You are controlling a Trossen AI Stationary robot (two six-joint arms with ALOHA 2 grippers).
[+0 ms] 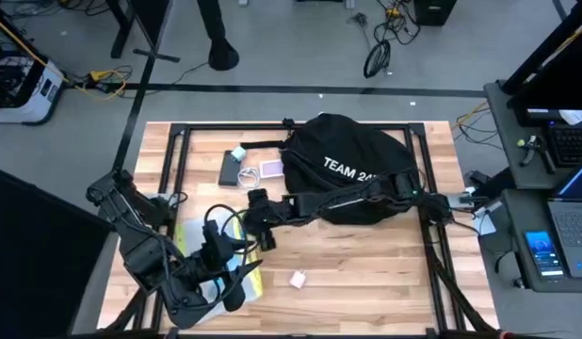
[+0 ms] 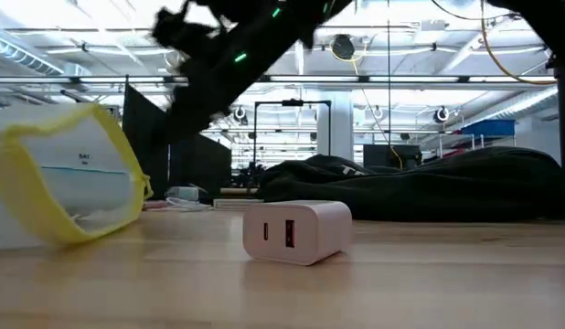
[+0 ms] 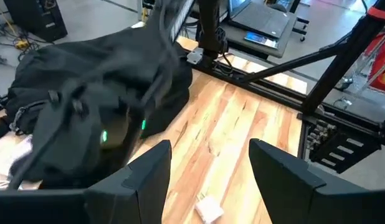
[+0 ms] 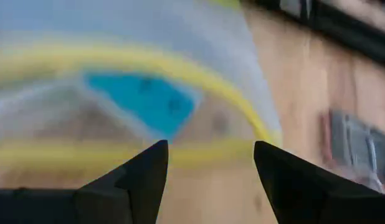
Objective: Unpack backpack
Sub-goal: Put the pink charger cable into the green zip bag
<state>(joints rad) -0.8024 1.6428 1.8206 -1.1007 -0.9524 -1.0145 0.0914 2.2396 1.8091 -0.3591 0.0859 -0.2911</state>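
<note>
The left pincer (image 3: 210,171) is seen with its two dark fingers (image 3: 146,177) parted above the wooden tabletop (image 3: 242,124). The black backpack (image 3: 74,81) is shown beyond, partly crossed by a blurred dark arm (image 3: 118,124). A small white charger (image 3: 209,207) lies between the fingers.

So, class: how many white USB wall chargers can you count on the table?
1: the charger lies on the table's front middle, apart from the backpack; more may be hidden.

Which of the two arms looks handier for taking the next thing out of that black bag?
Probably the right: its tool stretches past the bag, open over the yellow-edged pouch. The left tool sits farther from the bag.
</note>
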